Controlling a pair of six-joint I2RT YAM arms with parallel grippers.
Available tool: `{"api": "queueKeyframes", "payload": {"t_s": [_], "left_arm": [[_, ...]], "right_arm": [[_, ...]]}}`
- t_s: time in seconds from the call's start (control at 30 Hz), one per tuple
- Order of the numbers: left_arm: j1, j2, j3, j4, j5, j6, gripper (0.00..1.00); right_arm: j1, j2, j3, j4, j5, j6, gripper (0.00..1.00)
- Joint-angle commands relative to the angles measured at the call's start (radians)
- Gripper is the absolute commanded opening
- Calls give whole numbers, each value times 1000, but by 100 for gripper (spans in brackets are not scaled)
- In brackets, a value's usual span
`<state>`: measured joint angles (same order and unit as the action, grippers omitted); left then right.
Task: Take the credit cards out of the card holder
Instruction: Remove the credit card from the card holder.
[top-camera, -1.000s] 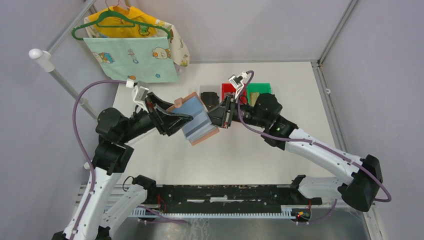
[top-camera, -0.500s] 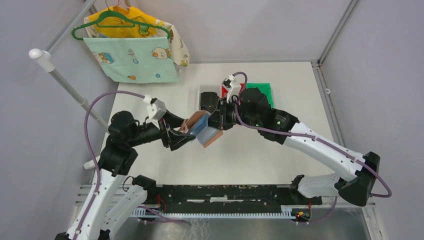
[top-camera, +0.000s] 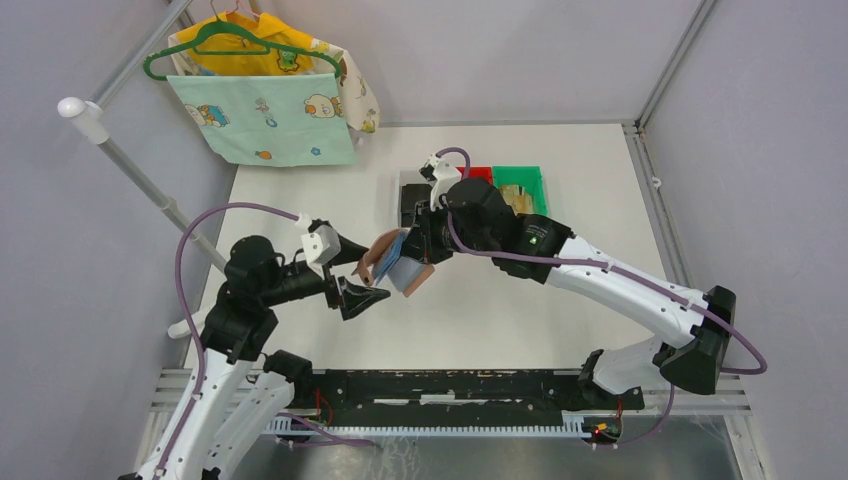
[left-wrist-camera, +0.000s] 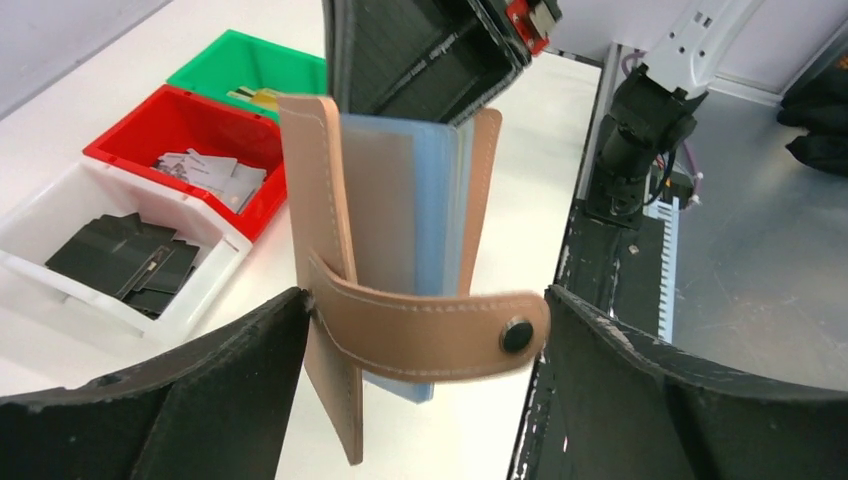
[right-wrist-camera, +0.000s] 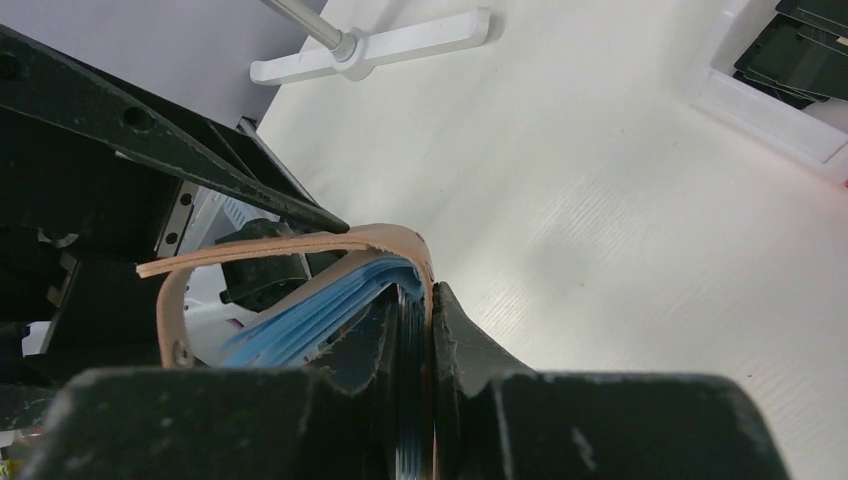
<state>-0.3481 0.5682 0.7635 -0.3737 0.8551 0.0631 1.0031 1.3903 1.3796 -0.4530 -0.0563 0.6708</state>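
Hanging between the spread fingers of the left gripper (top-camera: 368, 298), the card holder (left-wrist-camera: 380, 220) is being clamped by the right gripper (right-wrist-camera: 425, 310), both arms reaching inward over the table (top-camera: 500, 310).

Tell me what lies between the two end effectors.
The pinkish-tan leather folding card holder, clamped by the right end effector, facing the open left end effector; the left wrist view shows it.

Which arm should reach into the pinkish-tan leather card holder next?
Left. The right gripper is shut on the pinkish-tan leather card holder, holding it up; the open left gripper faces its blue sleeves.
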Motion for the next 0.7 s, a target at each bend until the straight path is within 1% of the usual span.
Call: {"api": "queueKeyframes", "payload": {"t_s": [0.0,0.07,0.13,0.2,0.27,0.4,0.5,0.6,0.63,0.67], "left_arm": [[0,-23,-28,-25,52,95,91],[1,-17,-35,-15,-13,118,87],[0,6,-39,14,-157,91,78],[1,35,-20,20,-256,88,70],[0,49,-2,30,-300,77,67],[1,48,33,47,-284,27,65],[1,49,60,40,-223,-23,60],[0,58,92,47,-164,-83,39],[0,63,102,50,-151,-106,34],[-1,67,115,54,-133,-121,31]], "right_arm": [[13,-2,75,35,50,-11,0],[17,3,75,43,44,-7,0],[19,3,75,52,31,-4,0],[22,-1,71,57,21,-2,0],[21,-12,56,67,15,0,0],[22,-52,14,97,5,-14,0],[20,-88,-18,105,-11,-36,0],[15,-124,-63,148,-70,-45,0],[13,-134,-78,157,-88,-47,0],[10,-147,-95,174,-117,-52,0]]}}
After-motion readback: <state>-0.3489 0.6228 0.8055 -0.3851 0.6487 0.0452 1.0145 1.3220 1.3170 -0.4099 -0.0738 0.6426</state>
